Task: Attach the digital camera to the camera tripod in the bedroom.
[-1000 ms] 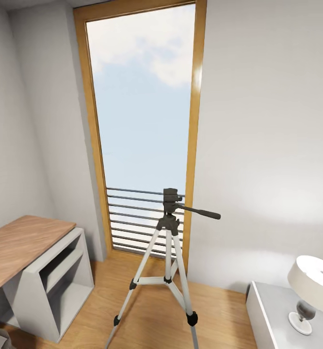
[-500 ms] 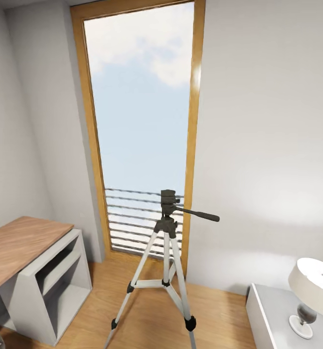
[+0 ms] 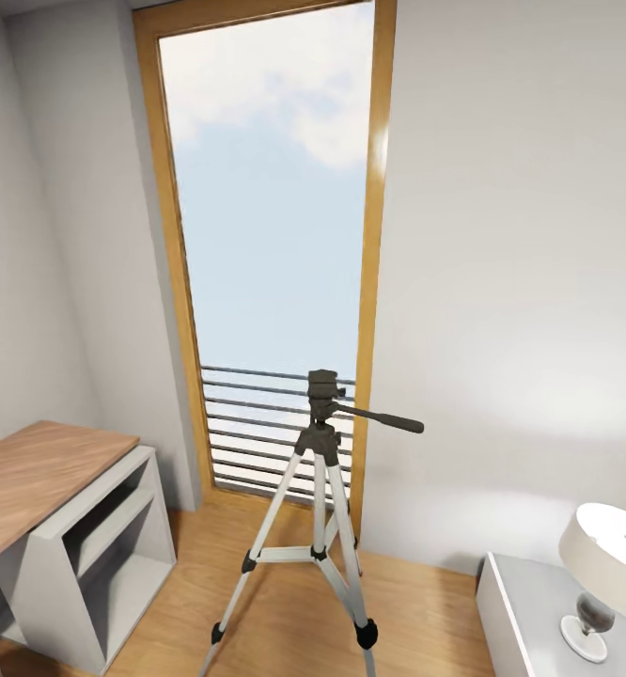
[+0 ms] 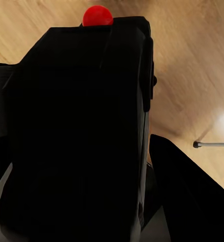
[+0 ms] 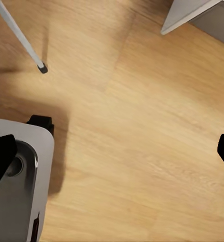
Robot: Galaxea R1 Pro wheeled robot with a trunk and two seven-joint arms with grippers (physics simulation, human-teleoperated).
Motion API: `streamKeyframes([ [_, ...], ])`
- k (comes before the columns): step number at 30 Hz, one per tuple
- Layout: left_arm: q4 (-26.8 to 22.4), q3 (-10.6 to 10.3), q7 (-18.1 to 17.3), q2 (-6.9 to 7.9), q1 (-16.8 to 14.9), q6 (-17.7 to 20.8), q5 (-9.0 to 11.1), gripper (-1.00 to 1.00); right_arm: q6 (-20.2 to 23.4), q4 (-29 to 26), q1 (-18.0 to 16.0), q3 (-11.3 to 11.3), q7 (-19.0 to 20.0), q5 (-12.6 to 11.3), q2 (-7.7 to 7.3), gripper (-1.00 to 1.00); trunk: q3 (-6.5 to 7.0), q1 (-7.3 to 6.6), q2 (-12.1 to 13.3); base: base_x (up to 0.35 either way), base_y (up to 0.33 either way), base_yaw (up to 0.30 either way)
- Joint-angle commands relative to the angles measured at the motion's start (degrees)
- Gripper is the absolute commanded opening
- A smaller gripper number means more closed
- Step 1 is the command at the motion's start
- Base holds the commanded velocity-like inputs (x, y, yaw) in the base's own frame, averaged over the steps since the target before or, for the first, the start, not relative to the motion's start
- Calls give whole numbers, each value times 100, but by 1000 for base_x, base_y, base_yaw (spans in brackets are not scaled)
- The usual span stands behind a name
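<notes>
Left gripper [image 4: 92, 212]: closed on the digital camera [image 4: 81, 131], red button [image 4: 97, 15] at the far end, wood floor [image 4: 192, 60] below.
Right gripper [image 5: 112, 151]: fingertips seen wide apart at the frame sides, nothing held; a tripod foot [image 5: 42, 68] stands on the floor nearby.
Camera tripod [image 3: 319, 489]: upright on the floor before the tall wood-framed window [image 3: 275, 235], head bare, pan handle [image 3: 383, 419] pointing toward the lamp side.
Progress: camera judged already picked up and brought into the bedroom; mounting on the head not yet done.
Clearance: desk [image 3: 40, 475] with white shelf unit to the tripod's left, white cabinet [image 3: 529, 611] with lamp [image 3: 609, 564] to its right; open floor lies between for the approach.
</notes>
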Motion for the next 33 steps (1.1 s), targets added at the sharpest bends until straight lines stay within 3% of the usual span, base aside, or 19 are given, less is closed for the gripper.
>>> streamKeyframes([
  [1, 0, -49, 20, -1, -2, 3, 28, -100, -34, 19, -6, 9, 9, 27, 0, 100, -1, 2, -3, 1, -11, 0],
  [13, 0, -47, 21, 2, -2, 3, 33, -100, -30, 19, -6, 9, 8, 27, 5, 100, -1, 2, -3, 0, -84, 5],
  [22, 0, -47, 23, 10, -2, 2, 33, -100, -33, 19, -6, 9, 10, 27, -9, 100, -1, 2, -3, 0, -5, 175],
  [33, 0, -47, 23, 11, -2, -1, 33, -100, -47, 19, -6, 9, 17, 27, -18, 100, -1, 2, -3, 0, 0, 19],
])
